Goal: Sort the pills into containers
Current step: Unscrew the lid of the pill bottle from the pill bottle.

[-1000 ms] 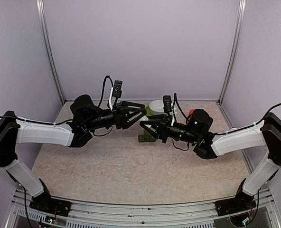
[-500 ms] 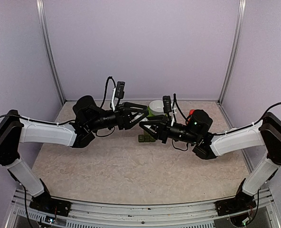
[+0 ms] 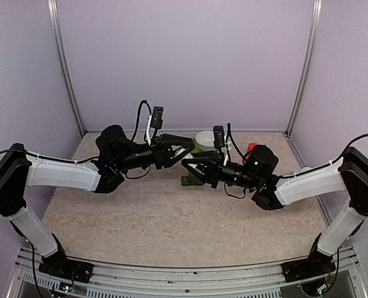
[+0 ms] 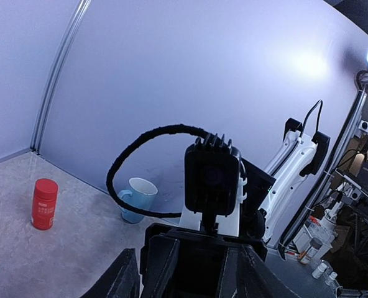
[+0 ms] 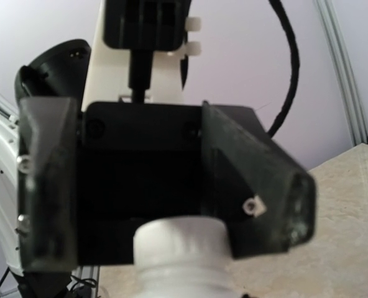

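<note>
While R gripper (image 3: 190, 169) gripped the white bottle (image 5: 181, 261) and L gripper (image 3: 188, 150) stood open round its top, w/ containers (image 3: 192, 180) on the table (image 3: 140, 217) just beside them, an off-centre squeeze could've knocked it loose & dumped its contents off-target.

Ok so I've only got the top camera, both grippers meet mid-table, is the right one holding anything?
Observer: Yes, the right wrist view shows a white bottle in the right gripper.
Operator: Has the left gripper got it?
Observer: Not yet. Its fingers stand either side of the bottle's top, gaps on both sides.
Operator: Anything behind the right arm?
Observer: The left wrist view shows a red bottle upright on the table, apart from a blue mug.
</note>
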Available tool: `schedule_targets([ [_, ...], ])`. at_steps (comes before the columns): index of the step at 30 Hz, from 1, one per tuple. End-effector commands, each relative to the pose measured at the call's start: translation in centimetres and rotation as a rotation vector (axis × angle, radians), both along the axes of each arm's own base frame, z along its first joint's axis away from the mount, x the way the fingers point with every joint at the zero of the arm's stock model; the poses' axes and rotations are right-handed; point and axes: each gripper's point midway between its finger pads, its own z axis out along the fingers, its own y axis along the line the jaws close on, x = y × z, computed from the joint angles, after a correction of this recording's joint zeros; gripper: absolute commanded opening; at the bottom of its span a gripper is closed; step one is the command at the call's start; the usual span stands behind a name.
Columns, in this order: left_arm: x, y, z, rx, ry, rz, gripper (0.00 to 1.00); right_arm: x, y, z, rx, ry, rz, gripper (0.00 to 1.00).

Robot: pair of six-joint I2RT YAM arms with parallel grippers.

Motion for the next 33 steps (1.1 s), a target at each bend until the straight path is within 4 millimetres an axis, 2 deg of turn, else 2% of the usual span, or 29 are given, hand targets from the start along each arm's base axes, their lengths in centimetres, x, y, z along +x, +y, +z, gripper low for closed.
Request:
schedule_targets([
  [1,-0.9,0.0,0.6,-0.017,-0.029,-0.029,0.5,1.5,-1.8,0.8,0.036,0.01,-0.113,0.16],
  [5,-0.9,0.2,0.4,-0.013,-0.025,-0.023,0.49,1.8,-2.6,1.1,0.043,0.007,-0.138,0.16],
  [23,-0.6,0.5,0.0,-0.004,-0.016,-0.014,0.48,2.1,-3.3,1.9,0.044,-0.013,-0.16,0.16],
  [28,-0.1,0.6,-0.3,-0.002,-0.003,-0.002,0.35,2.1,-3.1,1.6,0.035,-0.01,-0.152,0.16],
  [33,0.3,0.8,-0.5,0.0,0.015,0.008,0.33,2.0,-3.1,1.5,0.032,-0.015,-0.148,0.16],
])
